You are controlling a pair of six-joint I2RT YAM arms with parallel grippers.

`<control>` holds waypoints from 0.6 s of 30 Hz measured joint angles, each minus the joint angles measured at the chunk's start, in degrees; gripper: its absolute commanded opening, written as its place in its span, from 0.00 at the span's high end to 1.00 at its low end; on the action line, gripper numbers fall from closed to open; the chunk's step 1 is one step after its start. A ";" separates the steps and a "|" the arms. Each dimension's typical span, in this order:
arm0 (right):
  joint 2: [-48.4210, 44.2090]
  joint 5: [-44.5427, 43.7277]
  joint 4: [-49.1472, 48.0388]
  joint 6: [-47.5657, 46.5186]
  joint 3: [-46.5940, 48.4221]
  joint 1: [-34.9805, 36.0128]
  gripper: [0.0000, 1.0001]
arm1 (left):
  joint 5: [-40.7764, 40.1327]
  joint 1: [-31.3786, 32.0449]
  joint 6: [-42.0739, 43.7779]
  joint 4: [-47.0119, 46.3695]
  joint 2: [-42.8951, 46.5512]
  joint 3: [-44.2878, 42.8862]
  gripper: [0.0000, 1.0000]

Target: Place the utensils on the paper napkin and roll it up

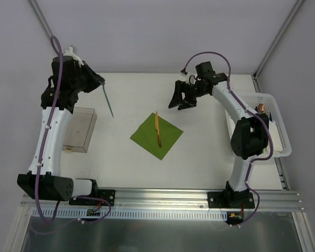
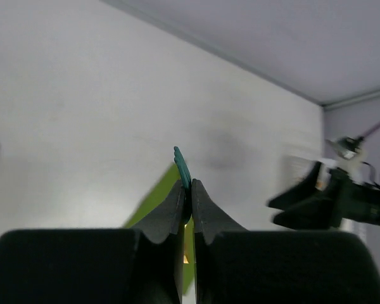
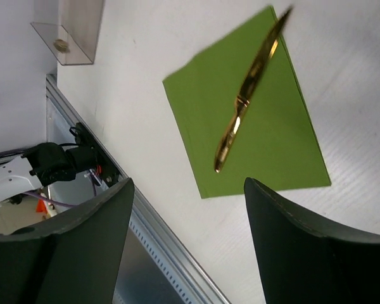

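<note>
Gold utensil [image 1: 157, 130] on napkin [image 1: 169, 137], lengthwise near-to-far; left gripper [image 1: 102, 82] pinches teal utensil [image 1: 108, 102]

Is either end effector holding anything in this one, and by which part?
The left end effector pinches a slim teal utensil near one end, the rest hanging free; which end cannot be told. The right end effector holds nothing.
</note>
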State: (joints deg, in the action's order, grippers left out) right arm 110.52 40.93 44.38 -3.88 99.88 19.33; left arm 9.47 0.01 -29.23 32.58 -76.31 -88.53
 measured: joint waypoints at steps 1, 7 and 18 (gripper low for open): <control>-0.44 -0.35 -0.42 0.39 1.38 0.63 0.27 | 0.55 3.10 -3.30 -1.46 1.14 0.37 1.00; -3.28 -2.69 -2.19 3.10 8.37 5.51 0.32 | -4.55 22.21 -16.24 -5.35 -4.94 -0.87 1.00; -13.64 -4.79 -4.66 4.74 -0.92 12.26 0.36 | -8.04 34.05 -27.21 -3.65 -17.42 -8.33 1.00</control>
State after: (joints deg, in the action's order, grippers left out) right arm 96.88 36.14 39.72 0.86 98.96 31.59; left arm 1.43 34.06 -56.45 28.93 -93.73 -96.86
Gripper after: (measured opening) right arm 0.645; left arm 0.022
